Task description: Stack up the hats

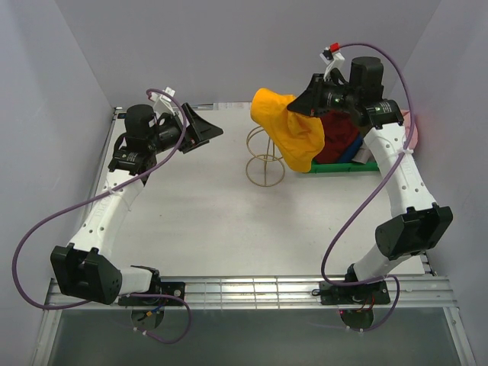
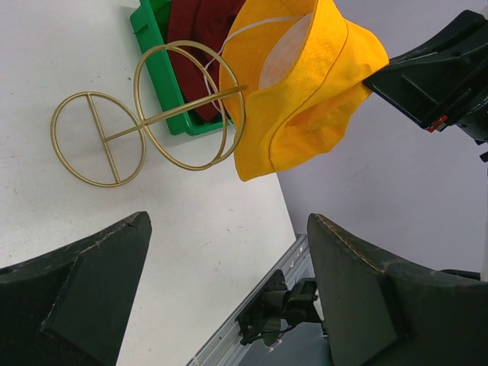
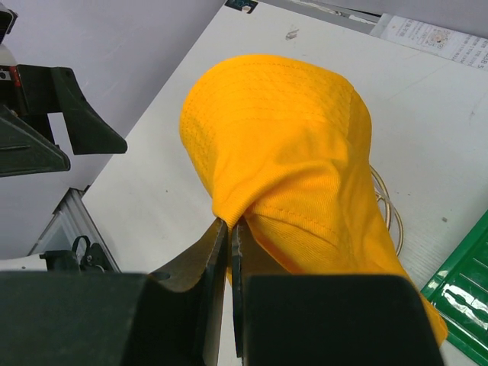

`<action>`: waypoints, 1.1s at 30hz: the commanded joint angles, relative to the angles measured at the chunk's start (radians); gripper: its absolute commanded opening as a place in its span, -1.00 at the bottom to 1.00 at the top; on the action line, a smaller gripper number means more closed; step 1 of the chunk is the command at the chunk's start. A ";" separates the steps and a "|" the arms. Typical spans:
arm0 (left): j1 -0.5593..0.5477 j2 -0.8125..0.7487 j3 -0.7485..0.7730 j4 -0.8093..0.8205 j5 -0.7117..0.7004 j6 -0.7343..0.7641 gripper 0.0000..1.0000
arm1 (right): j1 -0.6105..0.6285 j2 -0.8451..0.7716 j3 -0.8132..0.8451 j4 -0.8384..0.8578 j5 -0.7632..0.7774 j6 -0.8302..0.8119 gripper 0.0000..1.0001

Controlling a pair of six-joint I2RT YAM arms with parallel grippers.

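My right gripper [image 1: 299,107] is shut on the brim of the yellow hat [image 1: 290,128] and holds it in the air above the gold wire stand [image 1: 264,156]. In the right wrist view the fabric [image 3: 282,152] is pinched between the fingertips. In the left wrist view the hat [image 2: 305,84] hangs beside the stand's top ring. The dark red hat [image 1: 338,137] and a sliver of the blue hat [image 1: 355,155] lie in the green bin [image 1: 343,167]. A bit of pink [image 1: 407,120] shows behind the right arm. A sliver of the grey hat shows in the bin. My left gripper [image 1: 216,130] is open and empty, at the far left.
The gold wire stand [image 2: 145,114] stands upright on the white table, just left of the green bin [image 2: 156,57]. Grey walls close in the back and both sides. A metal rail [image 1: 244,290] runs along the near edge between the arm bases.
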 commanded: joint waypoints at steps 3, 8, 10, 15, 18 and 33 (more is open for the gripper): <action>-0.007 -0.015 -0.011 0.014 0.007 -0.002 0.86 | 0.003 -0.025 0.044 0.067 -0.029 0.014 -0.84; -0.008 -0.018 -0.017 0.014 0.006 -0.002 0.87 | 0.003 -0.035 0.044 0.096 -0.046 0.034 -0.84; -0.007 -0.020 -0.020 0.013 0.006 -0.002 0.87 | 0.003 -0.026 0.059 0.093 -0.063 0.039 -0.84; -0.007 -0.023 -0.029 0.011 0.006 -0.002 0.87 | 0.003 -0.027 0.062 0.111 -0.075 0.056 -0.84; -0.007 -0.023 -0.034 0.010 0.006 -0.001 0.87 | 0.001 -0.038 0.059 0.114 -0.061 0.054 -0.85; -0.008 -0.020 -0.040 0.006 0.006 0.002 0.87 | -0.011 -0.038 0.057 0.148 -0.118 0.088 -0.84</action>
